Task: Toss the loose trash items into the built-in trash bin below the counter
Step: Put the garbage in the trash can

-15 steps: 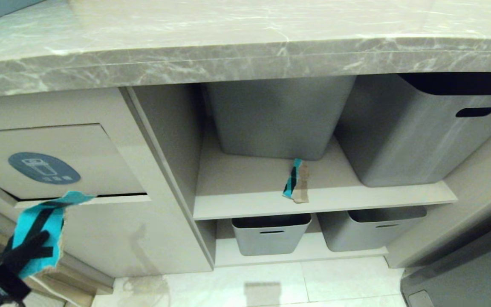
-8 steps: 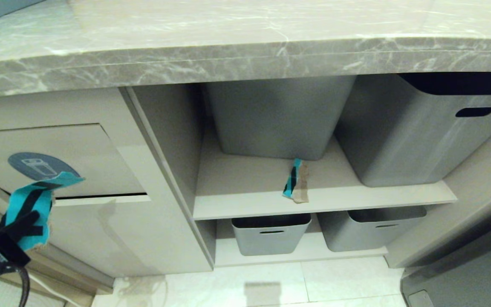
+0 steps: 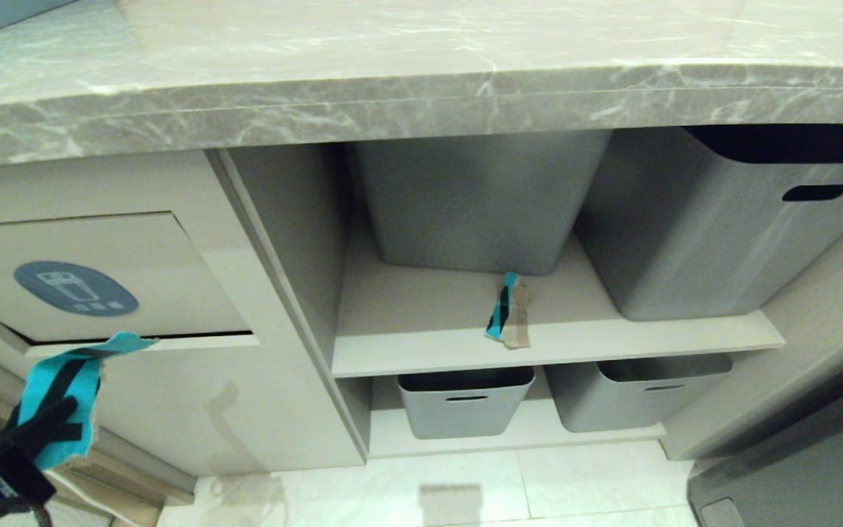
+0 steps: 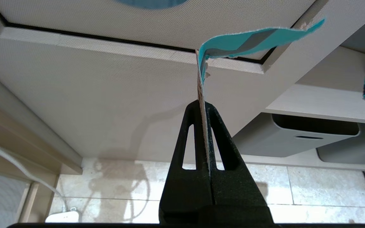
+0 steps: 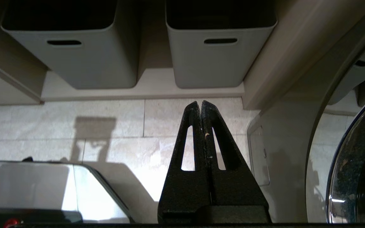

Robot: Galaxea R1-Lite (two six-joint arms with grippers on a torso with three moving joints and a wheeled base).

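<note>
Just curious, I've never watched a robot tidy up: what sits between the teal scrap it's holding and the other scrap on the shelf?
In the head view, only the beige cabinet front and its upright divider panel separate the held scrap from the shelf scrap.

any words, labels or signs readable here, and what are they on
No text can be read as words.
Round blue sticker on the flap of the built-in trash bin: a white bin icon, with a short line of characters under it too small to read.
Teal-and-black scrap in the left gripper: printed stripes only, no letters.
Scrap on the shelf: no lettering to make out.
</note>
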